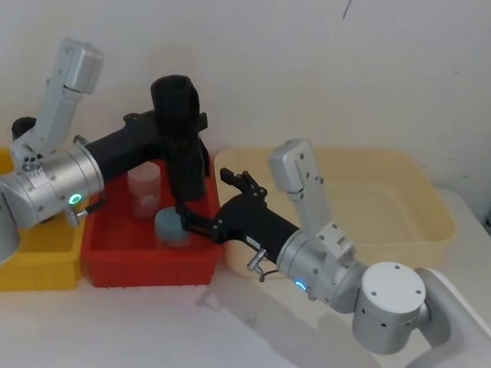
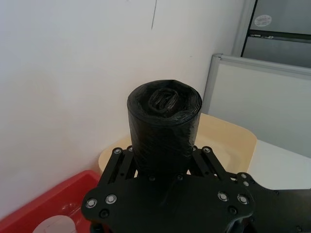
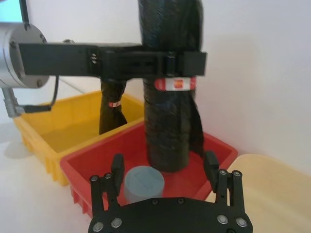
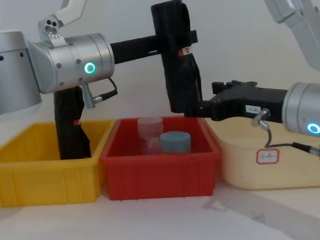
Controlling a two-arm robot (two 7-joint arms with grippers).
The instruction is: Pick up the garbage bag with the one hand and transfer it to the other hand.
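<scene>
Garbage bag [image 4: 179, 82], a tall black plastic roll, stands upright, squeezed by our black left gripper [image 3: 171, 64], its bottom between the wide-open fingers [image 3: 117, 167] of our black right gripper [image 3: 164, 164].

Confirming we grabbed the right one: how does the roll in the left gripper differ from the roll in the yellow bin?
The garbage bag is thicker and straight; the slimmer roll flares toward its base. The garbage bag hangs clamped in the left gripper above the red bin, open right gripper at its lower end; the slimmer roll stands in the yellow bin. Both are black with a red-and-white band.
</scene>
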